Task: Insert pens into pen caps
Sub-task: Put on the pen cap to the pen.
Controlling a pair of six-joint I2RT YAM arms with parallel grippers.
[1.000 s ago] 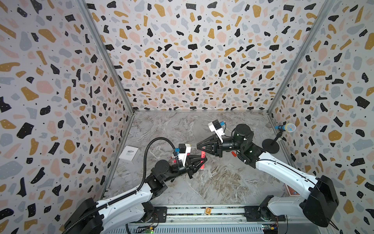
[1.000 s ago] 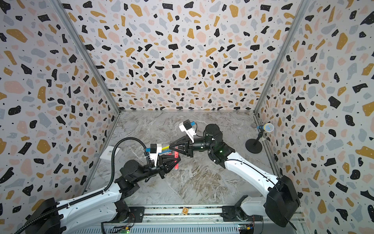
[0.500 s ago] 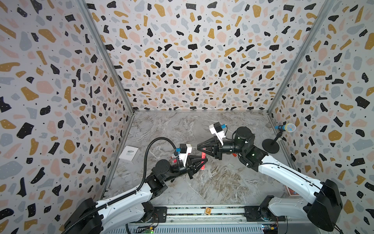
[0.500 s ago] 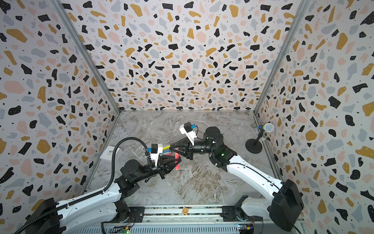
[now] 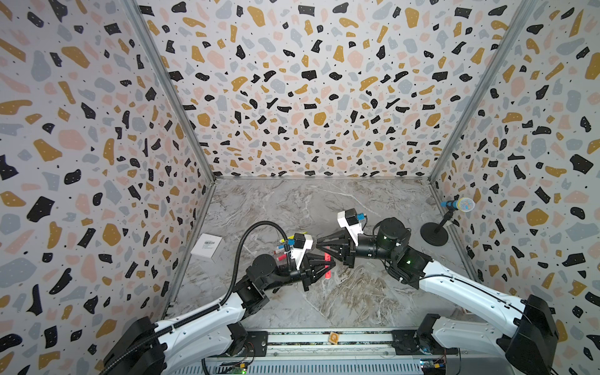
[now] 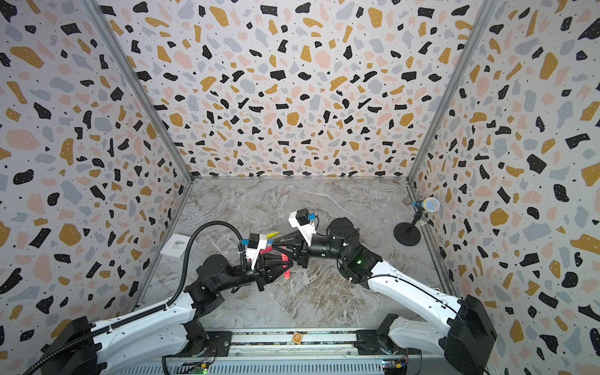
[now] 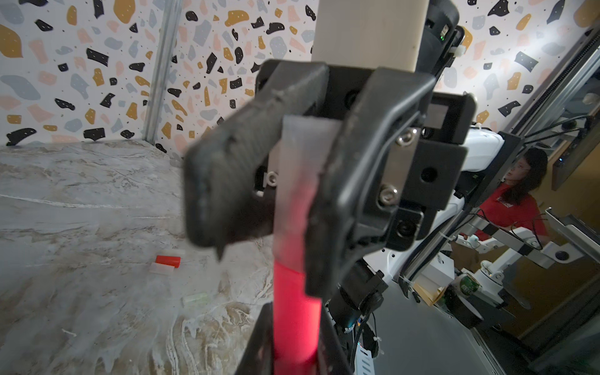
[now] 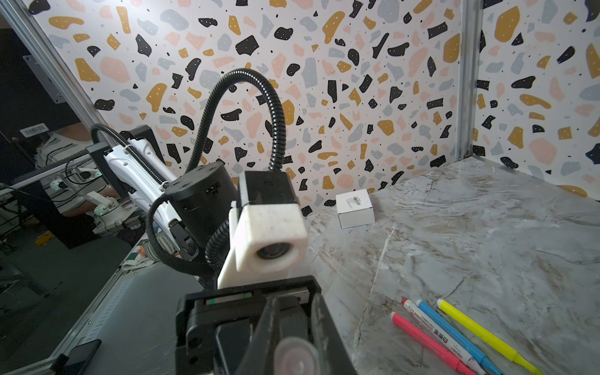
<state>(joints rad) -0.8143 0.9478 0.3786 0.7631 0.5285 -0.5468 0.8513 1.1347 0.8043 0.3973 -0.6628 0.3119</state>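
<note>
Mid-table | left claw [image 5: 329, 266] grips pink pen [image 7: 293, 318] | right claw [image 5: 319, 244] pinches clear cap [image 7: 300, 168] | nearby: 4 pens [image 8: 454, 335], box [image 8: 354, 207]

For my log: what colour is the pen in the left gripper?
The pen is bright pink; left wrist view shows it best.

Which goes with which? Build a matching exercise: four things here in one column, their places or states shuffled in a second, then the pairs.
1. white box
2. yellow pen
3. clear cap
4. microphone

a. on a black stand
b. gripped by the right tool, meeting the pink pen in the left tool
c. lying beside the light blue pen
d. alone at the table edge

Pairs: 1-d, 2-c, 3-b, 4-a
</note>
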